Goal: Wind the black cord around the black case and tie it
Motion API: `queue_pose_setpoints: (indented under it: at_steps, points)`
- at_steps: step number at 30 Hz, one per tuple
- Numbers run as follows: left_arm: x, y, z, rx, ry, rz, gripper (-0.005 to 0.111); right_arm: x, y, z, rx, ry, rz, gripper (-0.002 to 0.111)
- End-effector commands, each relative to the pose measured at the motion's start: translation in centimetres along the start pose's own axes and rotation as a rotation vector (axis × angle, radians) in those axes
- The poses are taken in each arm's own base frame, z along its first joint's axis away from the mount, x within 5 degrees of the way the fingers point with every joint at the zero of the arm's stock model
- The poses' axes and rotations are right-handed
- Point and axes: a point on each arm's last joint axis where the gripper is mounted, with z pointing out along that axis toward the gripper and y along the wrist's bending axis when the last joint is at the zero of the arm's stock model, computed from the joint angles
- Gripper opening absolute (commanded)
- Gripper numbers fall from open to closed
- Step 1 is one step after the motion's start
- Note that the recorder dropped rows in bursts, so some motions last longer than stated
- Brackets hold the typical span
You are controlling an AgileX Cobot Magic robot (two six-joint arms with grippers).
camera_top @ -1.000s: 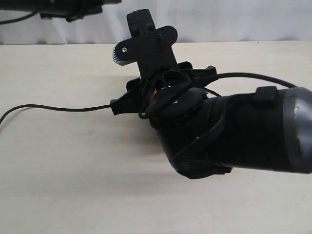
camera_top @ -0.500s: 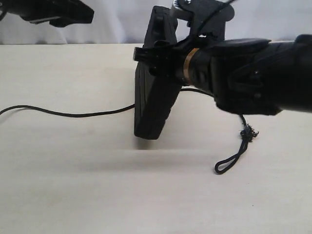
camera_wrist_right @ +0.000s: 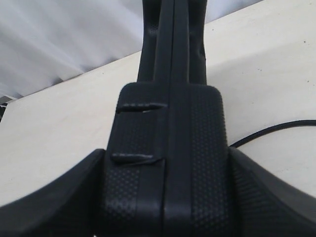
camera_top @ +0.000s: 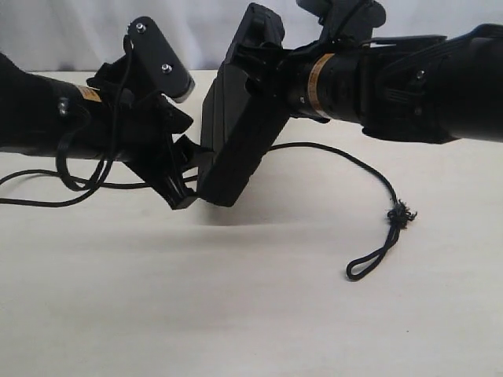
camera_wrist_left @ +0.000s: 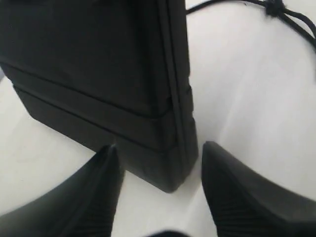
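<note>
Two claws — right [camera_wrist_right: 168, 195] on case [camera_top: 236, 141], left [camera_wrist_left: 159, 148] agape

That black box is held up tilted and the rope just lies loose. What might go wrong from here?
The black case hangs tilted, gripped only at its upper end by the right jaws; it may swing or slip.
The left jaws stand open around its lower corner; closing off-centre might shove it instead.
The black cord lies loose on the table, not yet wrapped; it may slide away when the case moves.
</note>
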Motion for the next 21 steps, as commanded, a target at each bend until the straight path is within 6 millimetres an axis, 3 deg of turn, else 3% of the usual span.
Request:
queue_pose_setpoints:
  at_steps: [1,7,17,21]
  points:
    - [-0.1,0.8,1.3,-0.132,-0.063,-0.049,0.050,-0.7,0.5,-0.3,-0.025,-0.020,0.005,0.004]
    - [1.3,0.5,3.6,-0.105,0.004,-0.084,0.050,-0.7,0.5,-0.3,-0.024,-0.021,0.005,0.004]
    - [1.4,0.3,3.8,-0.089,0.019,-0.078,0.050,-0.8,0.1,-0.3,0.013,-0.034,0.024,0.004]
    - [1.5,0.2,3.8,-0.074,0.028,-0.070,0.067,-0.8,0.1,-0.3,0.020,-0.035,0.031,0.004]
